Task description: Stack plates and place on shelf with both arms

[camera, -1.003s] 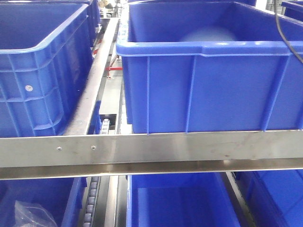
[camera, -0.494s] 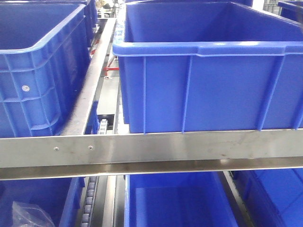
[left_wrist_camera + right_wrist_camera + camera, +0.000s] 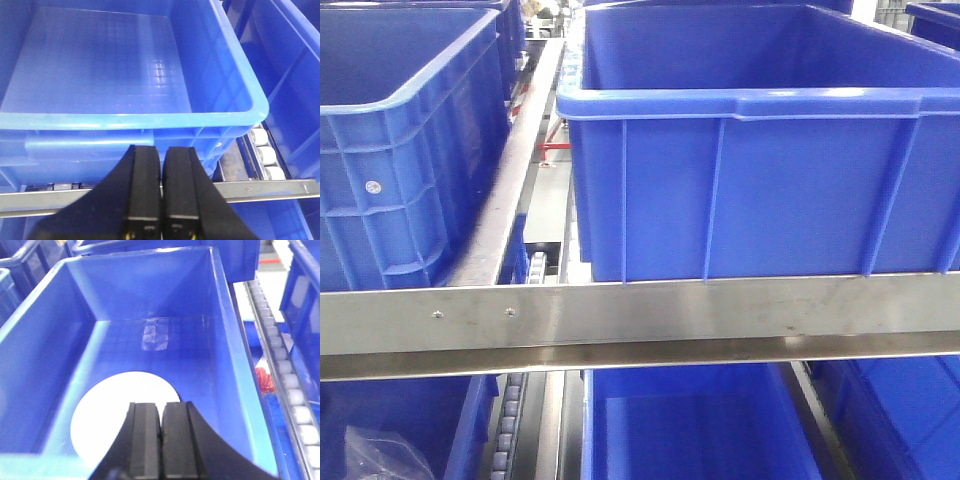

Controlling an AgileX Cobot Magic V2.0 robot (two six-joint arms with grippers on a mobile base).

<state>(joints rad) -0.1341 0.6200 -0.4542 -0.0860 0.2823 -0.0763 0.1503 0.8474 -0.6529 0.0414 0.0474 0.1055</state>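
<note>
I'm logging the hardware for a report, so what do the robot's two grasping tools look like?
Both match: the left tool and right tool each have two flat, blocky matte-black fingers flaring to a wider black base. The left shows small yellow marks near its base. No cables visible.

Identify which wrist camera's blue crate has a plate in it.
The right wrist view's crate: a white plate lies flat on its floor, below the right gripper. The left wrist view's crate shows only bare floor.

The right pincer [image 3: 161, 440] is covering the near edge of a plate [image 3: 117, 407] inside a blue bin [image 3: 235, 365]; any second plate is staying indistinguishable.
</note>
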